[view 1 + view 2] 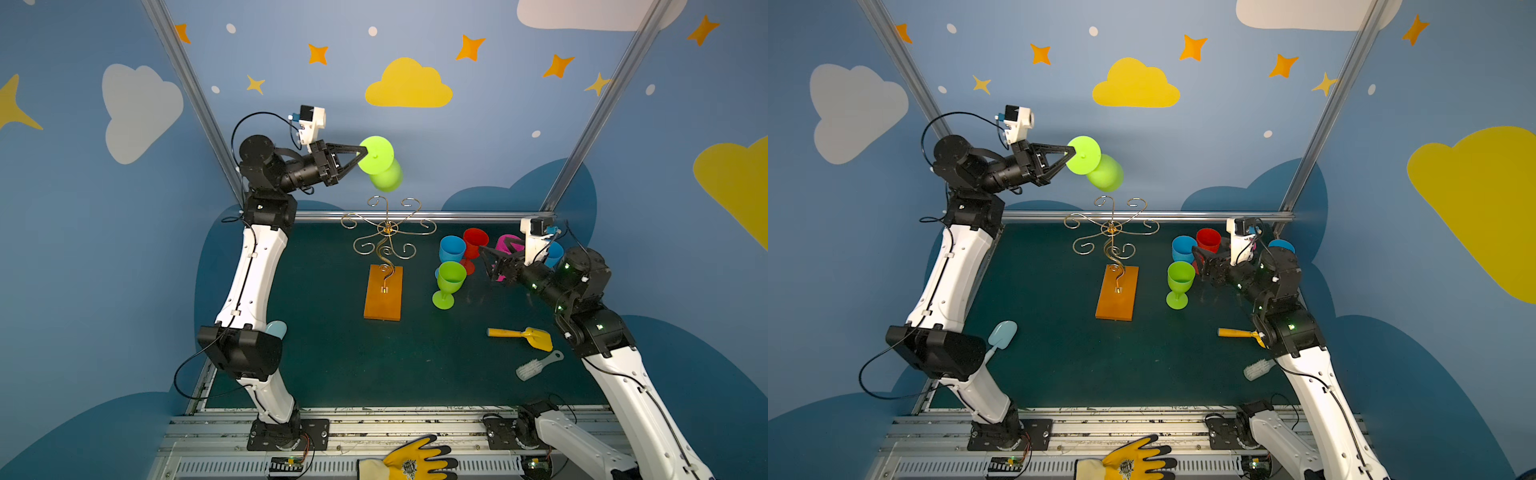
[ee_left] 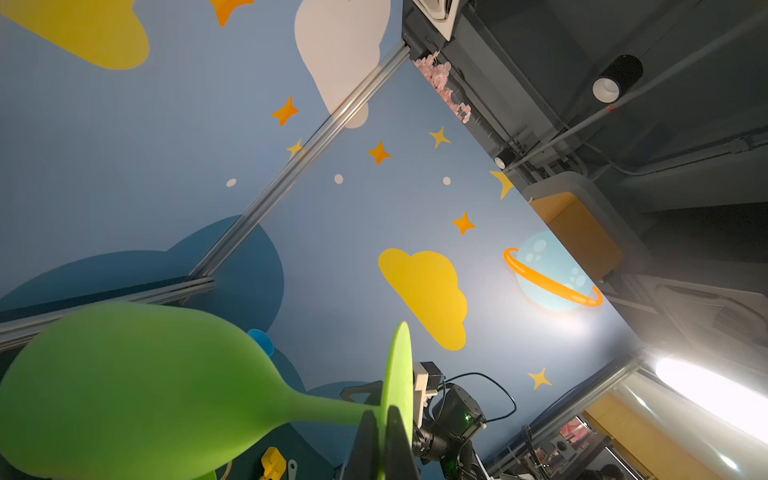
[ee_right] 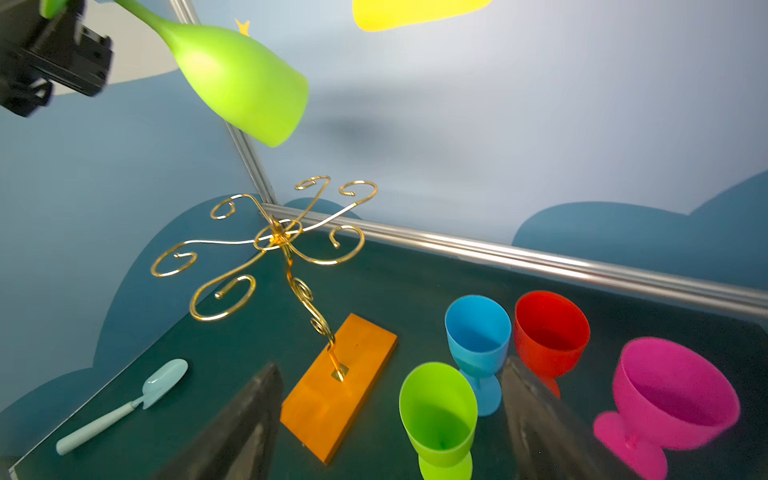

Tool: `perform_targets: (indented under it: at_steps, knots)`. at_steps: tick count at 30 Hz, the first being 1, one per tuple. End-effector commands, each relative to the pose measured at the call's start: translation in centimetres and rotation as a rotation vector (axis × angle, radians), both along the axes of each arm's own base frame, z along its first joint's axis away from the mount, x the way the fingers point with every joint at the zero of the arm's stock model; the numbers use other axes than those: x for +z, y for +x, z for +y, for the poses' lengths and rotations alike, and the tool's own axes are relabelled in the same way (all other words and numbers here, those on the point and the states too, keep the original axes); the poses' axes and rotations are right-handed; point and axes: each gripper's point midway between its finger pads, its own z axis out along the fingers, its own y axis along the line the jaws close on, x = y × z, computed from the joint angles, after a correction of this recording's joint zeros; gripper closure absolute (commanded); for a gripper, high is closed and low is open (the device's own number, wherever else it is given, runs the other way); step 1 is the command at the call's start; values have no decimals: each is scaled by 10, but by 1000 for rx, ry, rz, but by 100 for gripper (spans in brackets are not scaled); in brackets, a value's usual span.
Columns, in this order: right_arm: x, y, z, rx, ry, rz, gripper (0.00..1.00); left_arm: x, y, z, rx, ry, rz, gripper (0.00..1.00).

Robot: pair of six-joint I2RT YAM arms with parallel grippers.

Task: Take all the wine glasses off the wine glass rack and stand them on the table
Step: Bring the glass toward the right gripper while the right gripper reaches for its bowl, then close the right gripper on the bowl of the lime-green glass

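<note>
A dark green table (image 1: 332, 365) sits inside blue walls painted with clouds and stars. Near its middle stands the wine glass rack (image 1: 387, 232), gold wire on a wooden base. Above the rack and clear of its arms, the left gripper (image 1: 362, 154) is clamped tight on the round foot of the green wine glass (image 1: 384, 166), which tilts bowl-down. Right of the rack stand a blue cup (image 1: 452, 248), a red cup (image 1: 475, 240), a pink cup (image 3: 673, 390) and a green cup (image 1: 451, 278), all upright and empty. Beside them the right gripper (image 1: 488, 262) hovers, jaws spread wide, holding nothing.
</note>
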Motion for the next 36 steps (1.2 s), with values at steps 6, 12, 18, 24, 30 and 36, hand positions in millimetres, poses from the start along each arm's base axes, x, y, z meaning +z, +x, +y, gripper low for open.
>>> perform_targets:
  at_steps: [6,12,18,24,30,36]
  knots:
    - [56,-10,37,187,27,-236,17,7,-55,-39,-96,-18,-64,97]
    - [62,-19,69,308,-40,-364,15,-8,-75,-57,-145,-18,-31,97]
    - [69,-23,87,371,-72,-453,14,-25,-83,-67,-173,-11,14,97]
    - [71,-17,105,410,-86,-482,13,-31,-88,-71,-183,-27,32,97]
    - [63,1,123,438,-95,-457,13,-26,-95,-73,-206,-38,30,97]
    - [57,9,136,457,-102,-437,13,-19,-103,-73,-224,-51,18,97]
